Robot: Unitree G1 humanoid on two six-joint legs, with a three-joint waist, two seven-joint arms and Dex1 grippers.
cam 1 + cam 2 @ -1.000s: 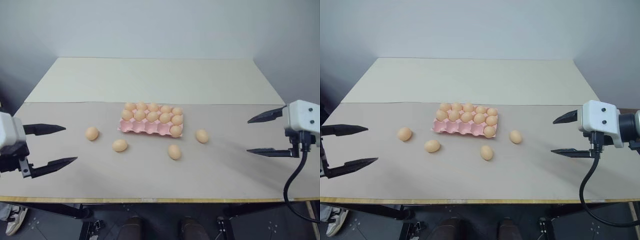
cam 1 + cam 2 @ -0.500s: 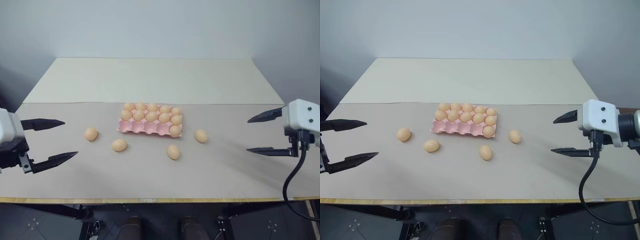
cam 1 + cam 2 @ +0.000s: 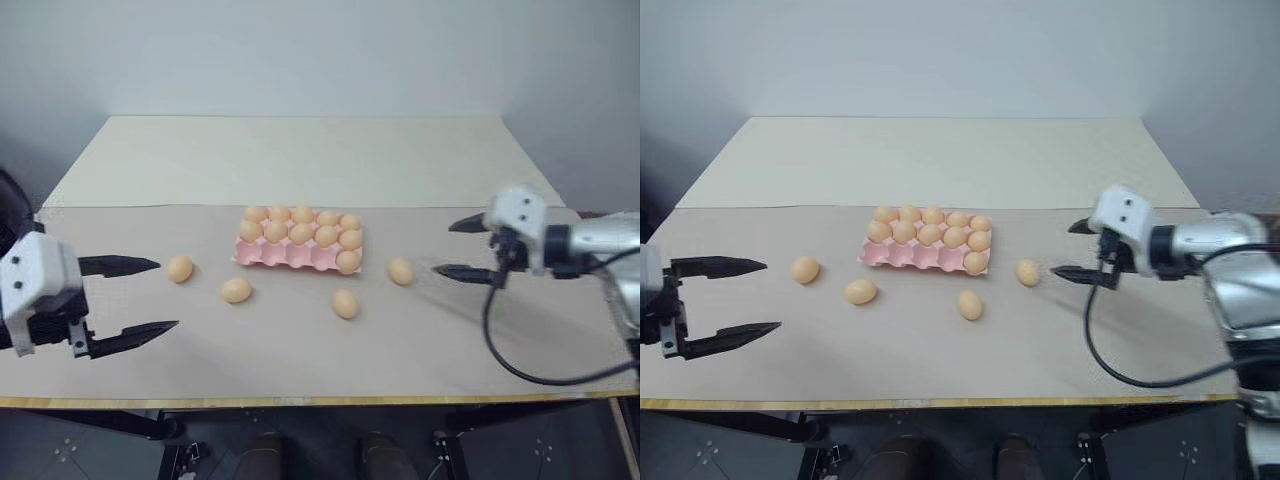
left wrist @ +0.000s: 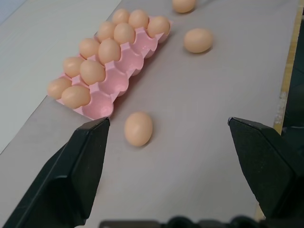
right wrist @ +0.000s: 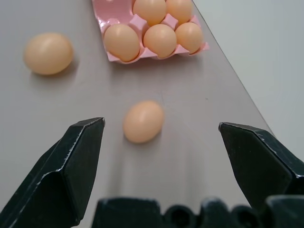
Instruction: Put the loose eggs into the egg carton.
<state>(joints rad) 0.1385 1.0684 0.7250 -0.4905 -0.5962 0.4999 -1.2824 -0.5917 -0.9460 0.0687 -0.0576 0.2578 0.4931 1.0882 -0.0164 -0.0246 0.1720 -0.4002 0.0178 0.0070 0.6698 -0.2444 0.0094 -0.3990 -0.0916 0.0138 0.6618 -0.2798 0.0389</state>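
Note:
The pink egg carton (image 3: pixel 262 256) lies mid-table, its two back rows full of eggs and its near row bare except for one egg at its right end. Several loose eggs lie on the mat in front: one at the far left (image 3: pixel 180 268), one beside it (image 3: pixel 236 290), one in the middle (image 3: pixel 345 303) and one at the right (image 3: pixel 401 271). My right gripper (image 3: pixel 442 248) is open just right of the right egg (image 5: pixel 143 121), which lies ahead between its fingers, untouched. My left gripper (image 3: pixel 165 295) is open and empty, left of the left eggs (image 4: pixel 138 128).
The table (image 3: pixel 300 160) has a cream back half beyond the carton. Its front edge (image 3: pixel 320 400) runs well below both grippers. A black cable (image 3: pixel 500 345) loops from my right wrist over the mat at the right.
My right gripper has swung in from the table's right side, forward and down, to just beside the right egg. The left gripper has eased slightly inward. Eggs and carton stay put.

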